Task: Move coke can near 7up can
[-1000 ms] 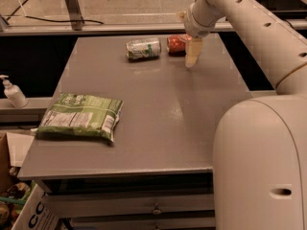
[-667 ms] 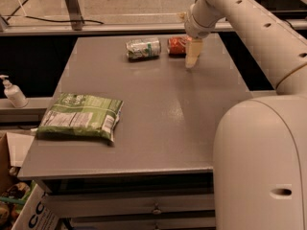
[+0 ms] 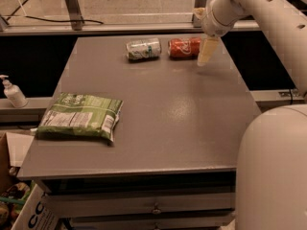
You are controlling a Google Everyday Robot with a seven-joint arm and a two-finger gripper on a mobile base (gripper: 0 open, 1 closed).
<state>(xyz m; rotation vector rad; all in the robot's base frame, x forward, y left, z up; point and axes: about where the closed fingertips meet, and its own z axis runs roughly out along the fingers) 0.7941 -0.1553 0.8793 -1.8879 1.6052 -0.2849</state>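
Note:
The coke can (image 3: 184, 47) lies on its side near the far edge of the grey table (image 3: 158, 109). The 7up can (image 3: 143, 49) lies on its side just to its left, with a small gap between them. My gripper (image 3: 206, 52) hangs from the white arm (image 3: 249, 8) just right of the coke can's right end, low over the table. It holds nothing that I can see.
A green chip bag (image 3: 80, 117) lies at the table's left front. A white pump bottle (image 3: 13, 93) stands on a ledge to the left. Part of my white arm (image 3: 273, 171) fills the lower right. A rail runs behind the table's far edge.
My gripper has shifted a little to the right, away from the coke can, so more of the can shows. The cans and bag have not moved.

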